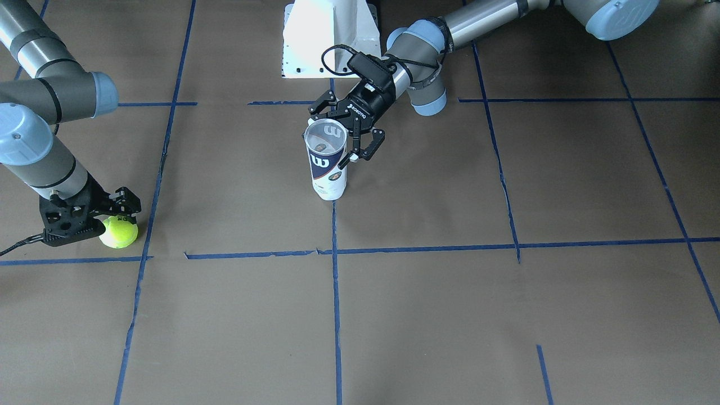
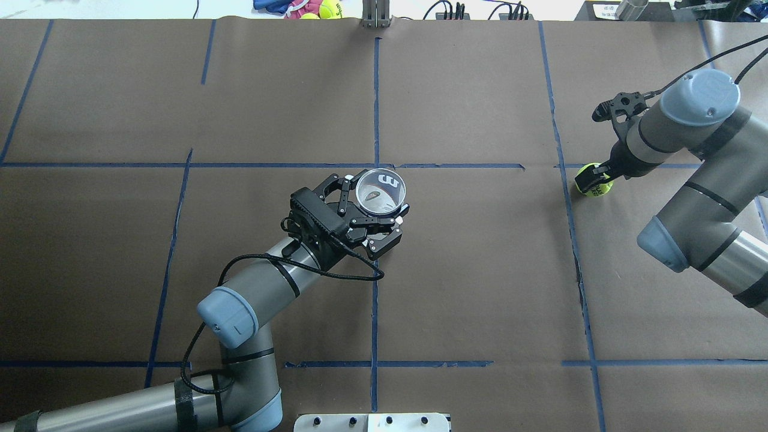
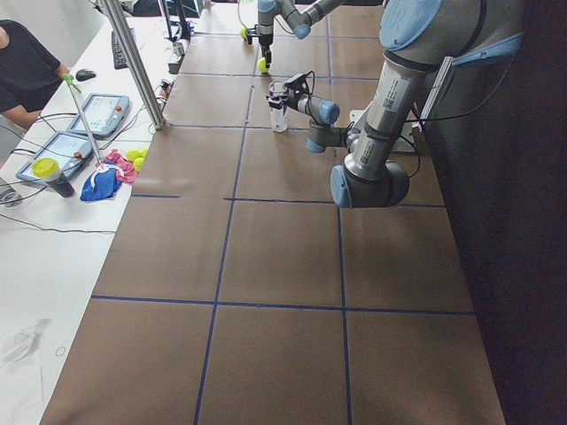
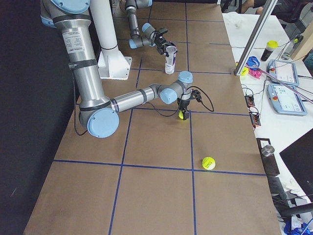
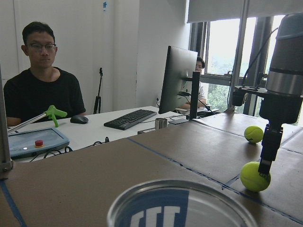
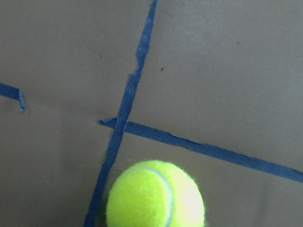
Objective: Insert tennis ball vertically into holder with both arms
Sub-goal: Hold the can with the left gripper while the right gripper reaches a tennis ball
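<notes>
Tennis ball [image 1: 119, 232] under right end effector [image 1: 115, 216], holder [image 1: 327, 163] upright

Yellow-green tennis ball [image 1: 118, 232] on the table – clear labelled holder [image 1: 327, 163] upright (open mouth up), well apart

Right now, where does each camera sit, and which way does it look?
Front: across the table, facing the robot; can, both arms.
Overhead: above the table, looking down; left gripper, ball.
Left end: along the table, left arm near.
Right end: right arm near.
Left wrist: over the can's rim.
Right wrist: down on the ball.
Front and overhead share can and ball.
</notes>
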`<state>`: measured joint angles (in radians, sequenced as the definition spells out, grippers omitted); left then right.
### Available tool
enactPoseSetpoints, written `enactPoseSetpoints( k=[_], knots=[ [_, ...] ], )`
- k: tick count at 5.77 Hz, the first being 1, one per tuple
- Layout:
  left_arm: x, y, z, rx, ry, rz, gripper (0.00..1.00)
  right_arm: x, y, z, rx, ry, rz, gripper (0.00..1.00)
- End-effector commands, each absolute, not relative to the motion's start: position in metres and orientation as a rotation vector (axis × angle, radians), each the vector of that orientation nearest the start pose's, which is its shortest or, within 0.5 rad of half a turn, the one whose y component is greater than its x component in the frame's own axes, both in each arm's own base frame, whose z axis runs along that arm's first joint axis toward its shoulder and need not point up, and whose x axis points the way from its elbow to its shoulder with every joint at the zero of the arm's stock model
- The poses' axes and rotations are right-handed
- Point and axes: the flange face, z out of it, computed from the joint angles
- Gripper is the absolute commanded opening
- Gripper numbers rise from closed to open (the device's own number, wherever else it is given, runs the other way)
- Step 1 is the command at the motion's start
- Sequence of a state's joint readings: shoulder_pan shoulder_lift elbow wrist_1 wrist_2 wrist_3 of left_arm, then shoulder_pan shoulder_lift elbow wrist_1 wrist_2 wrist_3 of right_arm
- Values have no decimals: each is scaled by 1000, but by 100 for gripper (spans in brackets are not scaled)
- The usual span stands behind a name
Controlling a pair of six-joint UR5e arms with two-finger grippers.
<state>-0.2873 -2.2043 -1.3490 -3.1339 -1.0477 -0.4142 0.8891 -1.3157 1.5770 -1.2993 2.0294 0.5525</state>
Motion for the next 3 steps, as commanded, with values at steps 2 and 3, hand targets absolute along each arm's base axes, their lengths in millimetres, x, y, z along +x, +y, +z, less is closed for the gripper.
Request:
enactPoseSetpoints(
  k=[2, 3],
  knots=[
    [573, -360, 224, 1498, 1196, 68, 96, -334, -544, 498, 171, -655, -253, 51],
    [573, -360, 226, 1497, 1194, 70, 96, -333, -546, 486, 190, -669, -261, 5]
  ],
)
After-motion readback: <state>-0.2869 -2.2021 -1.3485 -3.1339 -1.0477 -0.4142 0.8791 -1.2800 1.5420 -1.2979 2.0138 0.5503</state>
